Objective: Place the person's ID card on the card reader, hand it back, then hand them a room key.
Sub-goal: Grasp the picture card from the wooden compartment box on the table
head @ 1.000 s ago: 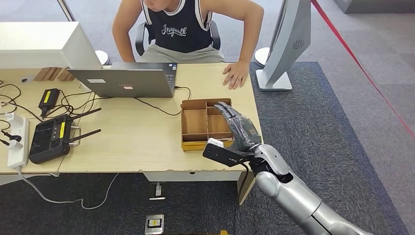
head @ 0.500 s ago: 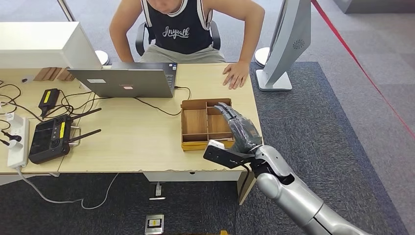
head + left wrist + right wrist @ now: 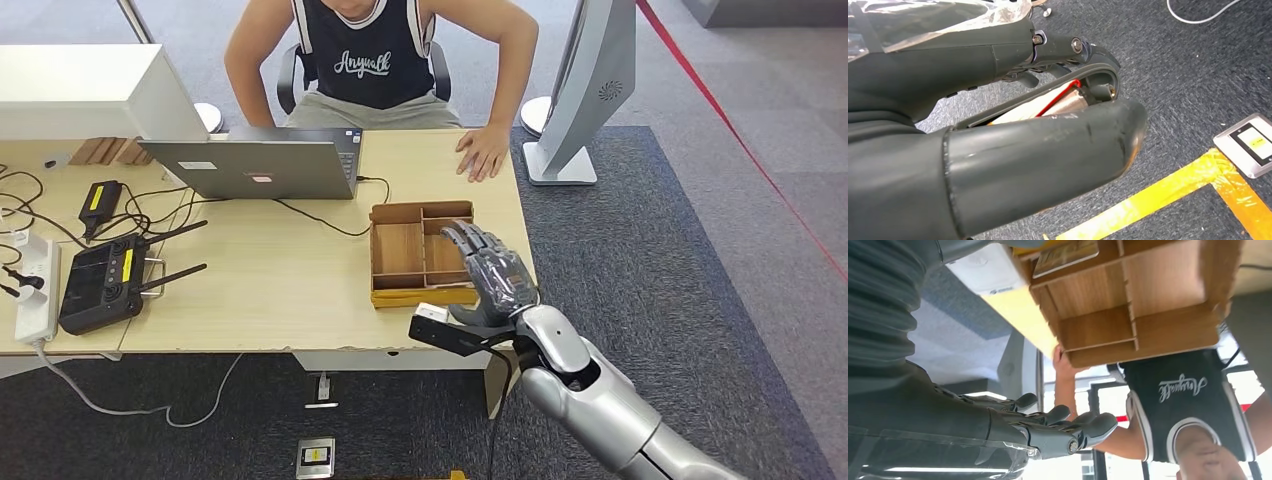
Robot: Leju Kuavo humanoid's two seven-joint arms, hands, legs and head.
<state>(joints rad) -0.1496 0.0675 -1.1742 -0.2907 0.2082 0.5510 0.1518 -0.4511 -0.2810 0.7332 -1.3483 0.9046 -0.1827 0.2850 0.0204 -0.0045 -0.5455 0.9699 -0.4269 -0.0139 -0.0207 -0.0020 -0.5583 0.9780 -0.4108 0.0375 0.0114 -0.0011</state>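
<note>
So there's a card (image 3: 1065, 252) lying flat in the near-edge slot of the wooden tray (image 3: 398, 252), back under the wrist end of the right hand (image 3: 490, 275). Can't tell if it's the ID or a room key. The hand hovers over the tray's right side with its fingers spread and nothing in them, and its fingertips point at the far slots, not the one with the card.

My worries:
- A thin card lying flat in a walled slot is hard for fat fingers to get under. They could easily just skate it around or jam it against a divider.
- Going down crooked could catch the tray wall and shove the whole tray along the desk (image 3: 280, 290), or off the edge right behind the hand.
- The person's hand (image 3: 483, 152) rests on the desk beyond the fingertips, so a long reach gets close.

The left hand (image 3: 998, 150) hangs over the floor. Honestly can't tell whether it's holding anything.
</note>
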